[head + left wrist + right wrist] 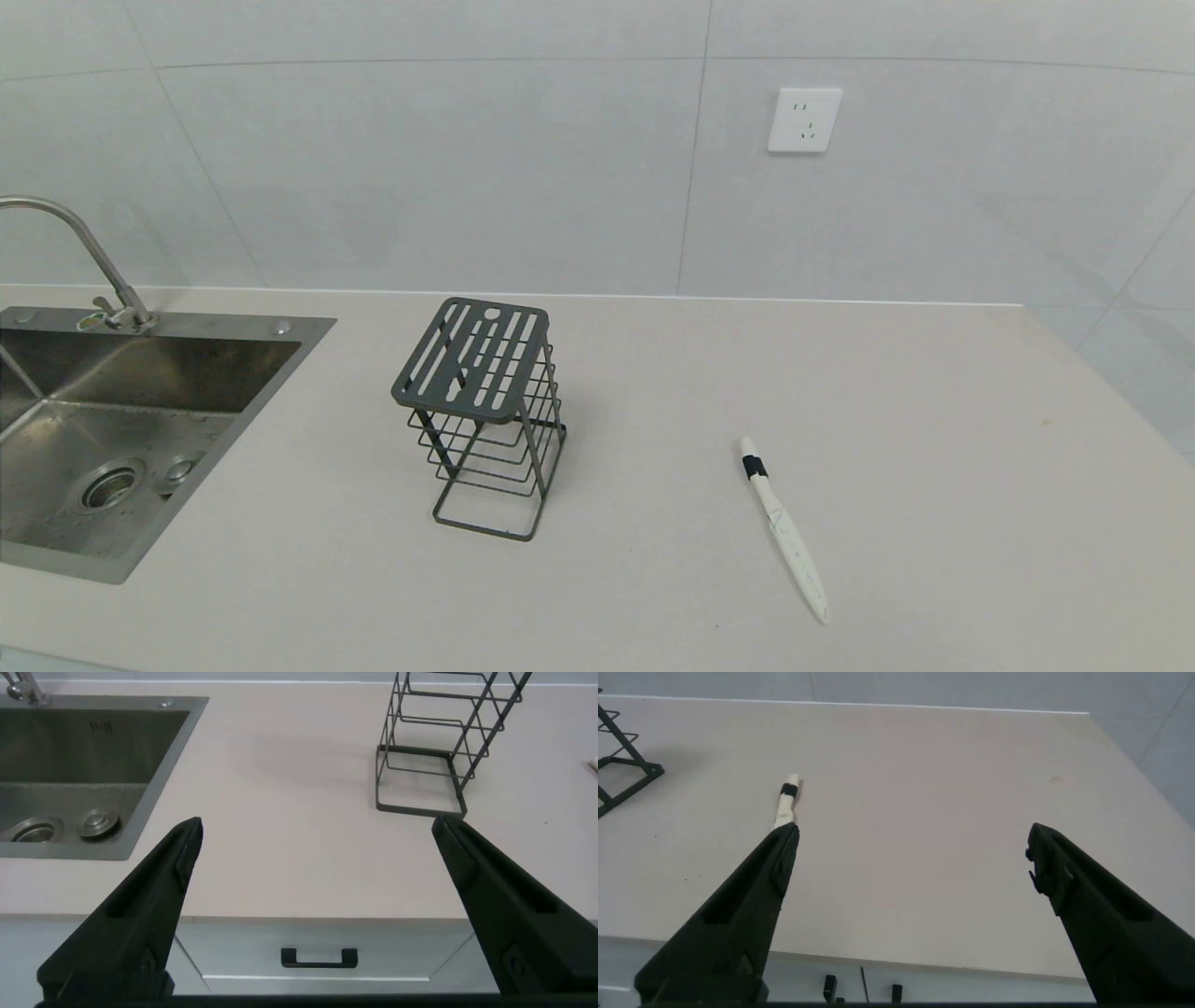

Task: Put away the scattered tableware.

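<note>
I see the left gripper spread wide short of the wire rack, the right gripper likewise, white knife just past one fingertip.

An open stretch of the tabletop is left between the wire rack and the white knife, which lie well apart. Open surface is also seen to the knife's right and in front of the rack. The left side is taken up by the sink and its faucet; the rear is closed off by the wall.
</note>
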